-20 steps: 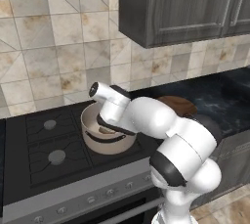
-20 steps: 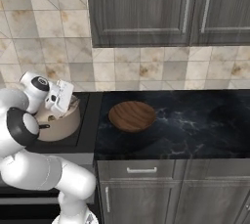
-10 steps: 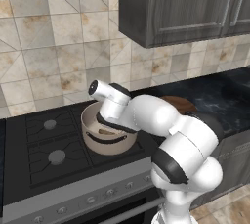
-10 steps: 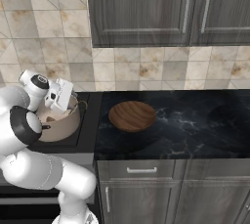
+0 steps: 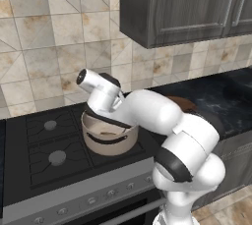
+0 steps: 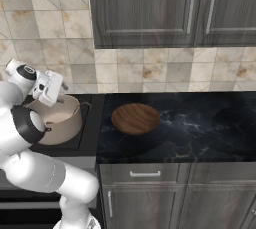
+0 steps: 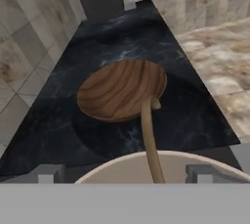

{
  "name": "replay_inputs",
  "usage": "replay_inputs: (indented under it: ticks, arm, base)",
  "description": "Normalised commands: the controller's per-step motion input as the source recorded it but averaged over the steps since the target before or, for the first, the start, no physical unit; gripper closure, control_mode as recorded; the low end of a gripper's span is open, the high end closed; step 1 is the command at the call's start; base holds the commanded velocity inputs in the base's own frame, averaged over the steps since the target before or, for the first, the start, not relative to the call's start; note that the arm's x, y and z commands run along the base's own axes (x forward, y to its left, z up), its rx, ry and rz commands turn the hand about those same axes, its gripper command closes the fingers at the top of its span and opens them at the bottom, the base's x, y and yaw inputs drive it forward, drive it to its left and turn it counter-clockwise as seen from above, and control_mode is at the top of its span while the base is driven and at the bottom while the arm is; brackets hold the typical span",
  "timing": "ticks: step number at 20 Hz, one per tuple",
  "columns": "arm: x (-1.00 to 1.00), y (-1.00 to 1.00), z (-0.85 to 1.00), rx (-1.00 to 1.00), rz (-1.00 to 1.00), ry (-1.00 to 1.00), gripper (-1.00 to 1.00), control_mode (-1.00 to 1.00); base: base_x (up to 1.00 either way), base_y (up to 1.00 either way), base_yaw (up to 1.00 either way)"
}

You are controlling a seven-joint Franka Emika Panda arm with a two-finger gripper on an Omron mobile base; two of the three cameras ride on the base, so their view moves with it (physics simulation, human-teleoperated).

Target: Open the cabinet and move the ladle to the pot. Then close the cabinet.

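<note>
The tan pot [image 5: 109, 139] [image 6: 56, 121] stands on the stove's front right burner. The ladle [image 7: 149, 137] leans in it, its thin handle [image 6: 84, 106] rising over the rim toward the counter; its bowl is hidden inside the pot. My gripper [image 7: 124, 174] [image 6: 59, 95] hovers just over the pot, open, with one grey fingertip [image 7: 49, 173] on either side of the handle and well apart from it. The dark wood-grain cabinet [image 5: 187, 3] [image 6: 150, 8] hangs above the counter, and the doors I can see stand shut.
A round wooden board [image 6: 135, 118] [image 7: 122, 90] lies on the black marble counter [image 6: 200, 123] right of the pot. The black stove [image 5: 49, 145] has other burners to the left. Drawer units [image 6: 145, 174] sit under the counter. A tiled wall is behind.
The jaws have gone from nearly shut to wide open, letting go of the ladle handle, which now rests in the pot. The hand has risen.
</note>
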Motion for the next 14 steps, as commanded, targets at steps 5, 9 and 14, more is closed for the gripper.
replay_inputs:
  ticks: [5,9,14]
  arm:
    - [-0.32,-0.07,0.15,0.00,0.01,0.04,-1.00,-1.00]
    - [-0.40,-0.02,0.06,0.00,0.10,-0.03,-1.00,-1.00]
    - [-0.42,-0.09,0.04,0.00,0.21,0.00,-1.00,-1.00]
  base:
    - [0.00,0.00,0.00]
    - [0.00,0.00,0.00]
    - [0.00,0.00,0.00]
